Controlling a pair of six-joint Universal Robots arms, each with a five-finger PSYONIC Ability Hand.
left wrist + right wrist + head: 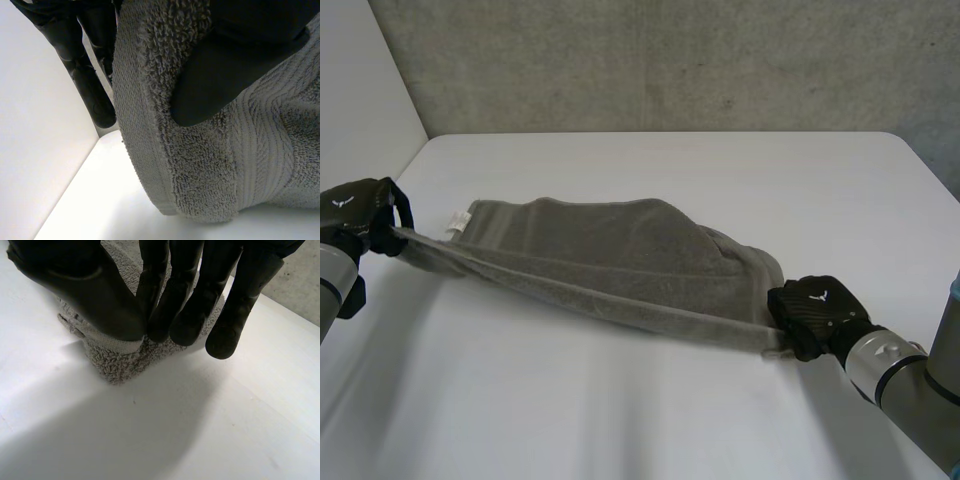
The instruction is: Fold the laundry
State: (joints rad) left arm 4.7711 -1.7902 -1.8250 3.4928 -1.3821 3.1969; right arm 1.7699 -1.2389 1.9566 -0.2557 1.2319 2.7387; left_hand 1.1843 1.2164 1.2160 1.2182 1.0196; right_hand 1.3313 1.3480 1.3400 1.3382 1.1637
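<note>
Towel (620, 255), grey terry, pinched by L robot hand (360, 212), R robot hand (817, 312).

No legible text — white tag (457, 222) on towel (620, 250) unreadable.

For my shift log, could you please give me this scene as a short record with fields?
surface: white table
item: grey towel, near edge lifted taut between the hands, the rest lying on the table
left hand: pinching the towel's left end
right hand: pinching the towel's right corner
label: white, at the towel's far left corner
</note>
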